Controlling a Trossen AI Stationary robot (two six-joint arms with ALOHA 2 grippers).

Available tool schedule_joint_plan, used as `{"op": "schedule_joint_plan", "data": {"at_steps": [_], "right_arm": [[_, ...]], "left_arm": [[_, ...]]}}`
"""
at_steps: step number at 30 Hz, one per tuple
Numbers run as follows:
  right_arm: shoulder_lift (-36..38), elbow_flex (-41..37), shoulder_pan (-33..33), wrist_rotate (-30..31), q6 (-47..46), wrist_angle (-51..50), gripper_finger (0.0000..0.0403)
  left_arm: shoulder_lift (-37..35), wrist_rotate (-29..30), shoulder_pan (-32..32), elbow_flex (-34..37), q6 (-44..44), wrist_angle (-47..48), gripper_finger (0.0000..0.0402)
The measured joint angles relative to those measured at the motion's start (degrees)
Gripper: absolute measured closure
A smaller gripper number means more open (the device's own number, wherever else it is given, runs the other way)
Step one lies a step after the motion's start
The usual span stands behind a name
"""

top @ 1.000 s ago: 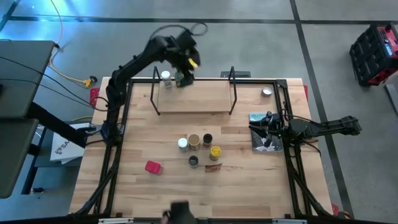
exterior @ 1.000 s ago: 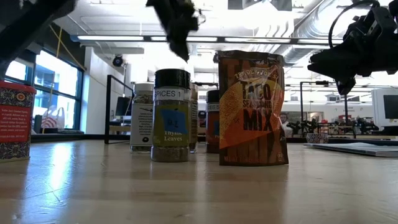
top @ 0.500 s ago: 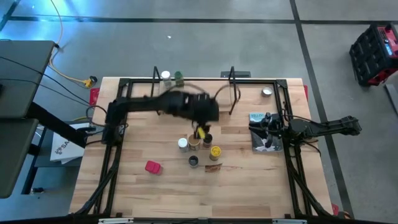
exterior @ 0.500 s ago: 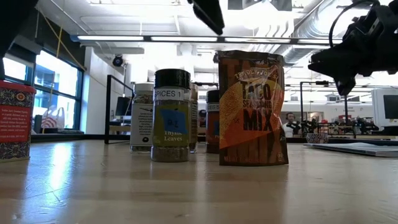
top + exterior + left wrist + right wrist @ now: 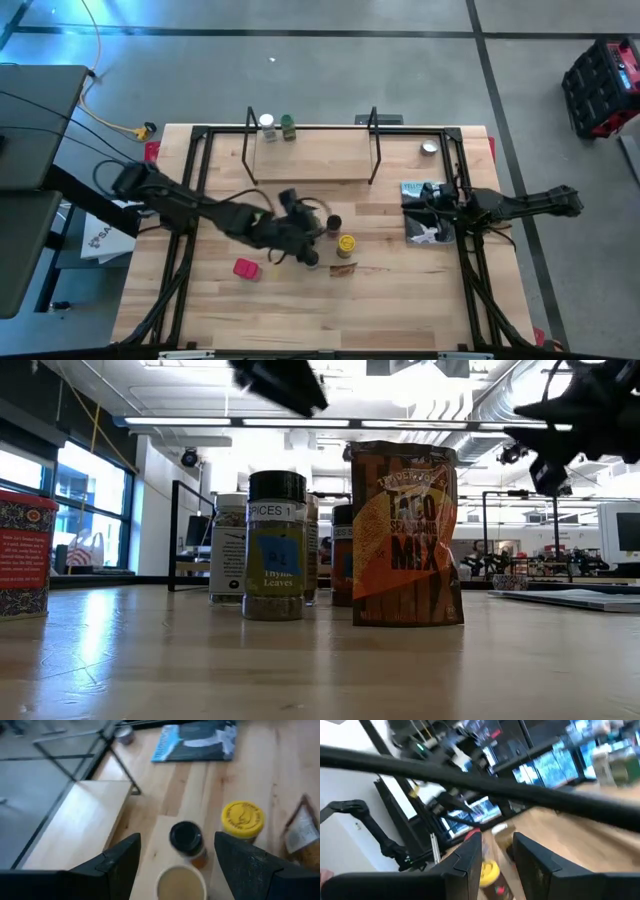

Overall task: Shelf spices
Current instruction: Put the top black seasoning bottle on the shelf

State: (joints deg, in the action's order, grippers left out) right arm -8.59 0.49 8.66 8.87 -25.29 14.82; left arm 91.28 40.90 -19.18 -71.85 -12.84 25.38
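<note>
My left gripper (image 5: pixel 300 240) (image 5: pixel 177 851) hangs open above the cluster of spices at the table's middle. Past its fingers show a tan-lidded jar (image 5: pixel 181 882), a dark-lidded jar (image 5: pixel 186 838), a yellow jar (image 5: pixel 346 243) and a brown packet (image 5: pixel 343 267). A dark jar (image 5: pixel 311 258) and a red box (image 5: pixel 246 268) stand nearer the front edge. A white jar (image 5: pixel 267 123) and a green jar (image 5: pixel 288 125) stand on the shelf (image 5: pixel 312 158) at its far left end. My right gripper (image 5: pixel 432 205) (image 5: pixel 497 857) waits slightly open over the book at the right.
A flat book (image 5: pixel 425 220) lies at the right under my right arm. A small silver tin (image 5: pixel 429 147) sits at the far right. The shelf's black wire uprights (image 5: pixel 374 140) rise at both ends of its board. Bare wood lies along the near edge.
My left gripper has swung away from the green jar at the shelf's far left end, toward the near edge and down, and now hangs over the spice cluster. The green jar has stayed on the shelf. My right gripper has tipped up a little.
</note>
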Motion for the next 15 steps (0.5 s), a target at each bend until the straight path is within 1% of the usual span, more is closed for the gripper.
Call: {"op": "schedule_joint_plan", "data": {"at_steps": [3, 6, 10, 15], "right_arm": [[-4.38, 0.03, -0.01, 0.78, 3.32, 5.25, 0.0298], [-11.41, 1.69, -0.02, 2.39, 5.99, 7.73, 0.0297], [-23.36, 7.33, -0.02, 3.09, 10.84, 10.02, 0.0288], [-38.97, 16.10, -0.09, 3.11, 18.10, 9.18, 0.0247]], "left_arm": [[-2.99, 6.09, -1.80, 6.33, -3.80, -4.86, 0.0154], [-4.63, 10.33, -2.92, 9.85, -7.11, -5.78, 0.0154], [-6.64, 14.74, -4.03, 11.12, -8.09, -5.43, 0.0154], [-8.61, 17.48, -5.15, 11.14, -7.91, -4.31, 0.0154]]}}
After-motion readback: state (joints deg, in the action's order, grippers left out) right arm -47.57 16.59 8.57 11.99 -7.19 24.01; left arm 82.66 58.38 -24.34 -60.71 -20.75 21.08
